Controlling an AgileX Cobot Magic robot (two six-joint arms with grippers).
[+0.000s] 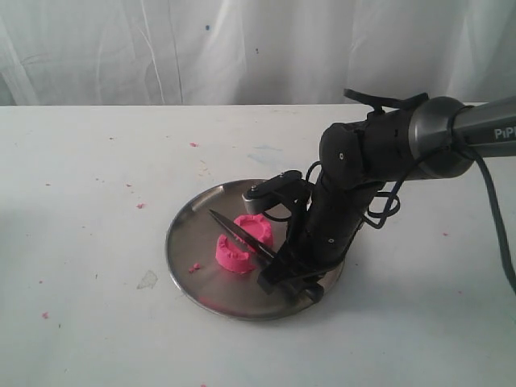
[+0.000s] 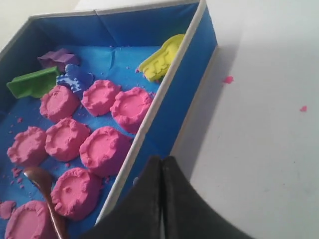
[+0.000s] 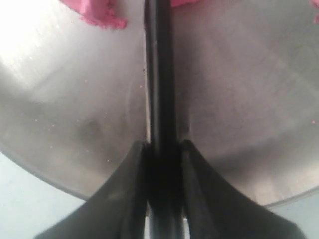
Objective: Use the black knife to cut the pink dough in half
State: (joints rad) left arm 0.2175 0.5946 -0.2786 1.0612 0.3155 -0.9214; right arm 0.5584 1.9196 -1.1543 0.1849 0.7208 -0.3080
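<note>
On the round steel plate (image 1: pixel 193 266) the pink dough lies as two half-round chunks, one nearer (image 1: pixel 231 255) and one farther (image 1: pixel 256 228). The black knife (image 1: pixel 238 232) runs between them, its point toward the plate's far left. My right gripper (image 1: pixel 282 266) is shut on the knife's handle (image 3: pixel 162 119) low over the plate's right side; bits of pink dough (image 3: pixel 102 15) show either side of the blade in the right wrist view. My left gripper (image 2: pixel 162 162) is shut and empty, hovering at the edge of a blue box (image 2: pixel 164 107); it is outside the exterior view.
The blue box holds several pink dough pucks (image 2: pixel 104 149), a yellow mould (image 2: pixel 162 57), a green one (image 2: pixel 32 82), a blue one (image 2: pixel 75 79) and a brown spoon (image 2: pixel 45 186). Pink crumbs (image 1: pixel 141 205) dot the white table (image 1: pixel 81 161). A white curtain (image 1: pixel 242 48) hangs behind.
</note>
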